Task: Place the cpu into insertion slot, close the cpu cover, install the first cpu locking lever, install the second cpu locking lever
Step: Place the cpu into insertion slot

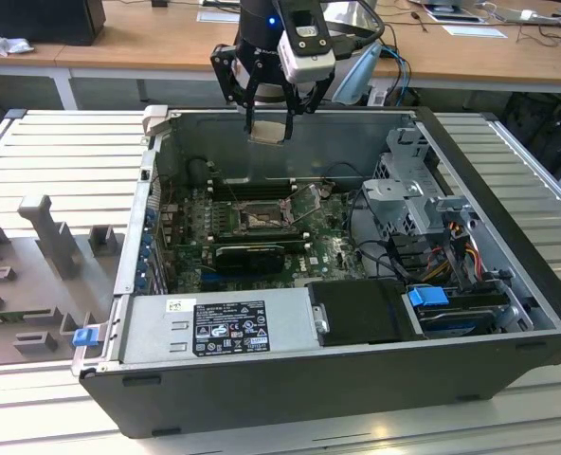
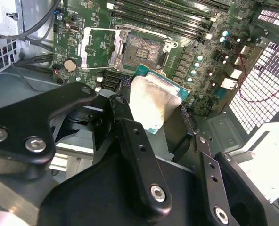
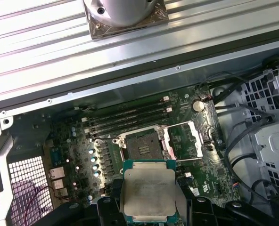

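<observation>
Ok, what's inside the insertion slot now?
The insertion slot shows bare brownish contacts, no chip. The cpu is in the pincer, apart. The cpu cover is open, hiding nothing.

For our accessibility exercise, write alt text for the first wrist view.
The hand holds the cpu over an open computer case. Beyond it on the motherboard, the slot lies bare, its cover flipped open beside it.

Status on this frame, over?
Tool shut on chip, above the open case. Socket bare, cover open. Nothing seen blocking the socket.
</observation>
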